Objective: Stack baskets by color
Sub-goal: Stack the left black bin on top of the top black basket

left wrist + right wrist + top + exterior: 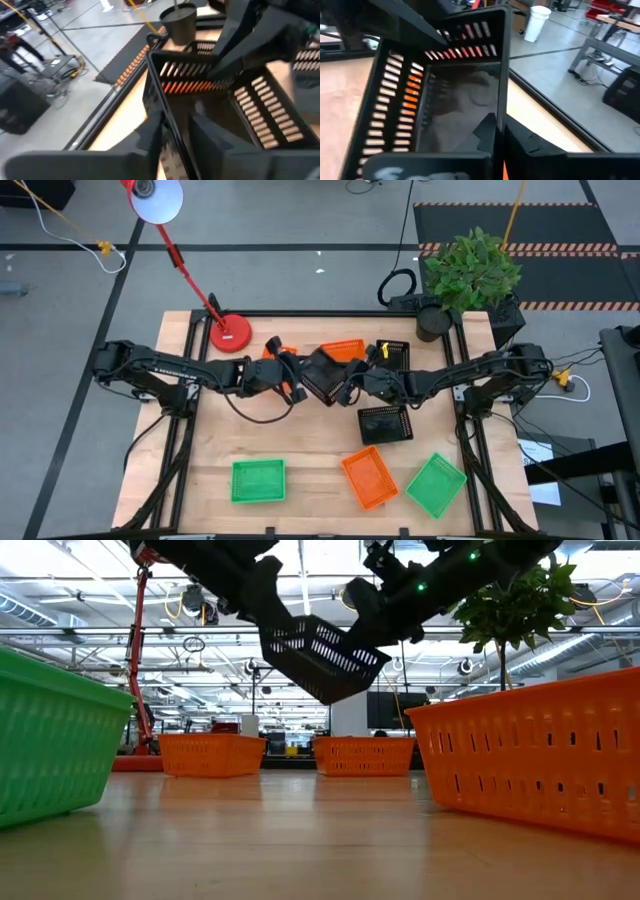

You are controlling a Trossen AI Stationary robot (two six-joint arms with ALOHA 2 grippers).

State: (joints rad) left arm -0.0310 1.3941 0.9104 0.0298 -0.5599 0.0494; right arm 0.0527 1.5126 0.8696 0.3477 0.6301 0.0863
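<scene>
A black basket (322,658) hangs tilted high above the table's middle, between my two grippers. My right gripper (352,386) is shut on it from the right. My left gripper (298,386) is open, with one finger on each side of the basket's wall (167,107). A second black basket (385,423) lies flat on the table just below the right arm, and a third (394,353) lies behind it. Orange baskets (345,349) sit at the back. One orange basket (368,478) and two green ones (258,480) (436,484) lie near the front edge. My left gripper has the black basket's wall between its open fingers (150,137); I cannot tell whether either finger touches it. My right gripper pinches a side wall of the basket at its rim (500,117), one finger inside and one outside. Its fingers come nearly level from the table's right. The basket is lifted clear and tilted.
A red lamp base (231,333) stands at the back left, its arm slanting up and away. A potted plant (470,275) stands at the back right corner. Bare wood lies between the arms and the front row of baskets.
</scene>
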